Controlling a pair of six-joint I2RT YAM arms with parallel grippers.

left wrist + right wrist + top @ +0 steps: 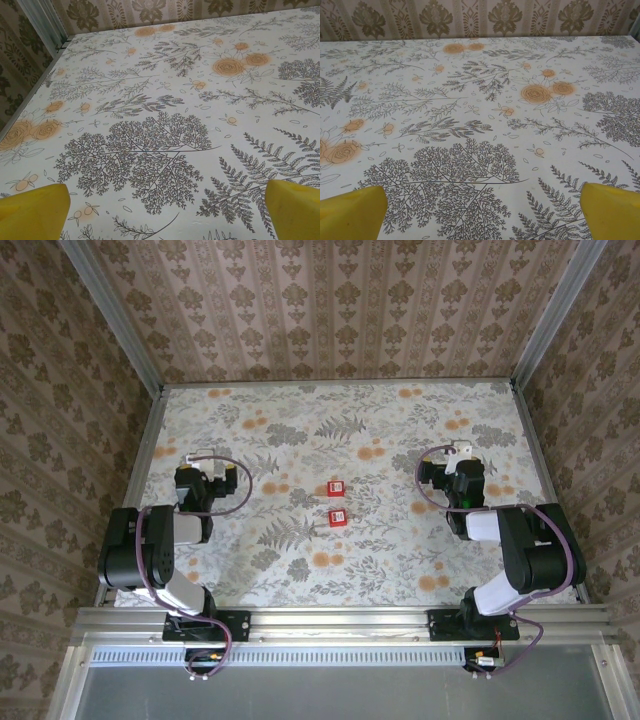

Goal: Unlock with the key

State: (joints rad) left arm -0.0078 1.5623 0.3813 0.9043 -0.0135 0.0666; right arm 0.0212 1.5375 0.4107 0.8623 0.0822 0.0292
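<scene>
1. A small red block (336,486) is lying near the middle of the flowered table (400,570). A second red block (338,517) is sitting just in front of it, not touching.
2. Both are too small to tell lock from key, or which way either is pointing.
3. The left gripper (203,462) is hanging well to their left, its yellow fingers (32,212) spread wide and holding nothing.
4. The right gripper (460,455) is hanging well to their right, its fingers (612,210) likewise spread and empty.

Bright, even, diffuse light; shadows faint. Overhead view slightly soft. White floral-printed table surface (160,125) sharp mid-frame in wrist views; yellow fingertips (30,212) blurred, out of focus.
</scene>
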